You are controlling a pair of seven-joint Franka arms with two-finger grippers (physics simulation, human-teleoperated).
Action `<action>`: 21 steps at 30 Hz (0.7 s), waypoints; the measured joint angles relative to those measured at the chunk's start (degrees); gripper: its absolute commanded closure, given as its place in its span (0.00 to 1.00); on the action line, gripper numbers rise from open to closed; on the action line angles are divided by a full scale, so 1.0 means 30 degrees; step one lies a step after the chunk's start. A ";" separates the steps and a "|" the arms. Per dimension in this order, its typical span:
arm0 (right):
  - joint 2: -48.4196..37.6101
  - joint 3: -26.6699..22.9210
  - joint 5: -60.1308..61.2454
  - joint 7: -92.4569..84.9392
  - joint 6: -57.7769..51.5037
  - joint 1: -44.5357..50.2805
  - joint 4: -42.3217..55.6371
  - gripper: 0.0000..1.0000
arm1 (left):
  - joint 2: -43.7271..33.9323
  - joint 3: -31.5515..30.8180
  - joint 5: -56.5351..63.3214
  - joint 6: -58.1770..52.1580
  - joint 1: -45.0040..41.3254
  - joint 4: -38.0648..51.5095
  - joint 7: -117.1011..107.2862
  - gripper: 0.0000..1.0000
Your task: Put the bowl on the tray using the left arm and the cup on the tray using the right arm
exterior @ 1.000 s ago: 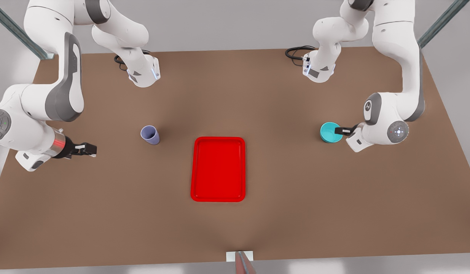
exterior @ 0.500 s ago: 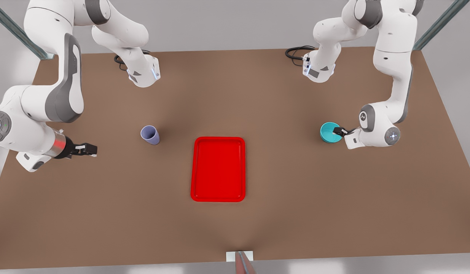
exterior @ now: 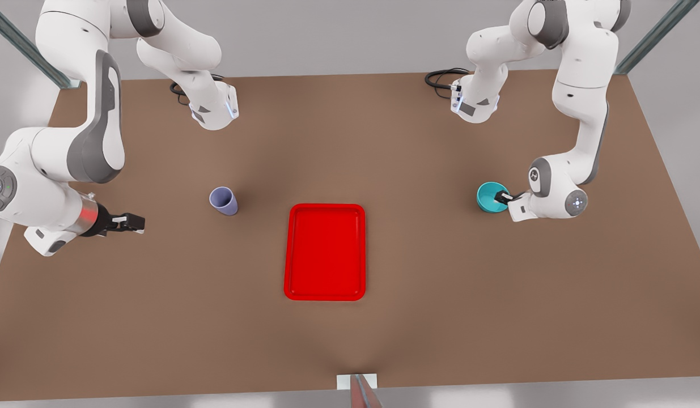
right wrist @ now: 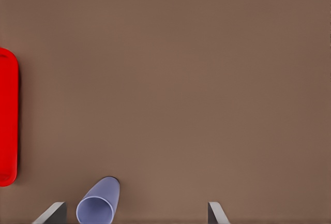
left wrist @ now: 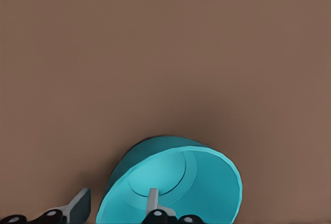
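— Two arms, and which one was busy?

— That was the left gripper [exterior: 504, 197], at the front view's right. It had come in low at the bowl [exterior: 491, 196], one finger [left wrist: 153, 199] inside the teal wall and the other finger [left wrist: 77, 207] outside it, so the rim sat between them. The outer finger stood apart from the wall, so I judged the jaws spread and nothing clamped.

— Why straddle the rim?

— Probably because the bowl was too wide to pinch across; a rim grip suits a low, round thing. The bowl sat on the table [exterior: 418, 317], well apart from the tray [exterior: 325, 251].

— And the other arm?

— It waited. The right gripper [exterior: 132, 222] hung at the front view's left, its fingertips [right wrist: 54, 213] parted and gripping nothing. The cup [exterior: 223, 200] stood upright on the table between that gripper and the tray, touching neither.

— How far along was the job?

— Barely begun, in my reading: the tray carried nothing. The next need seemed to be closing on the bowl's wall before any lift.
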 measured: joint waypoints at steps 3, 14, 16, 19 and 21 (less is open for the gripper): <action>0.0000 0.0000 0.0000 -0.0016 0.0000 0.0000 0.0000 0.00 | 0.0019 0.0000 -0.0007 -0.0113 -0.0031 0.0029 -0.0029 0.68; 0.0029 0.0023 0.0000 -0.0041 -0.0029 -0.0132 0.0104 0.00 | 0.0077 0.0000 0.0409 -0.0907 -0.0088 0.0671 -0.0252 0.79; 0.0088 0.0029 0.0000 0.0000 -0.0029 -0.0061 0.0146 0.00 | 0.0033 0.0000 0.0645 -0.1154 -0.0184 0.1042 -0.0674 0.79; 0.0088 0.0029 0.0000 -0.0029 -0.0029 -0.0080 0.0146 0.00 | 0.0118 -0.0008 0.0394 -0.4371 -0.3522 0.4696 -0.7168 0.79; 0.0088 0.0029 0.0000 -0.0029 -0.0029 -0.0099 0.0146 0.00 | 0.1556 -0.1193 0.0305 -0.6501 -0.4196 0.8109 -1.2444 0.79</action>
